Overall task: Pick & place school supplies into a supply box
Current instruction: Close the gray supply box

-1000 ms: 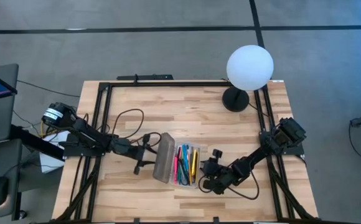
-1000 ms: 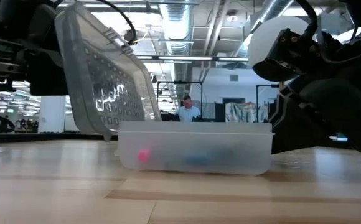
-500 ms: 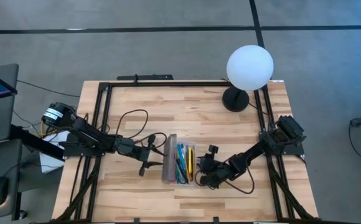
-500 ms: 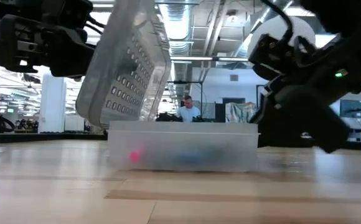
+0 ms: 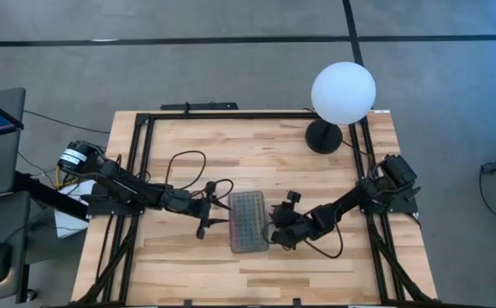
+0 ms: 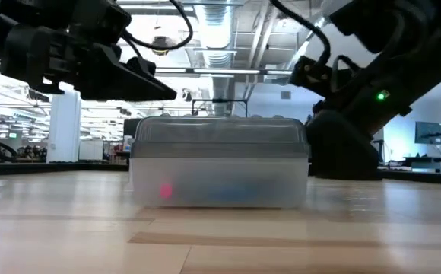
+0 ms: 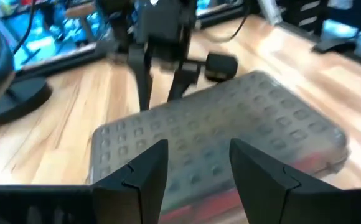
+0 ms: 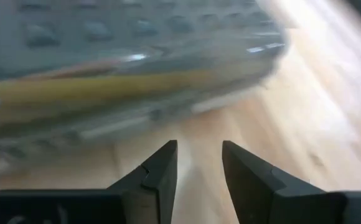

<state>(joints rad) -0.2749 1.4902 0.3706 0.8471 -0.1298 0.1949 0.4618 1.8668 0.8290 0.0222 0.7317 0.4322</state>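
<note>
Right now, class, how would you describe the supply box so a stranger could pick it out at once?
Start at the light wooden table with the white globe lamp at its far right corner. Near the table's middle, between the two dark arms, lies the small clear plastic rectangular box. Its shut, grey dotted lid is unique here.

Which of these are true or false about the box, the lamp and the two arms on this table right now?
1. The box has its lid down. True.
2. The left gripper holds a pen. False: its jaws are open and empty beside the box.
3. The right gripper sits at the box's other side. True.
4. The lamp lies on its side. False: it stands upright at the table's far right corner.
5. Colour shows through the box wall. True: pink and blue.
</note>
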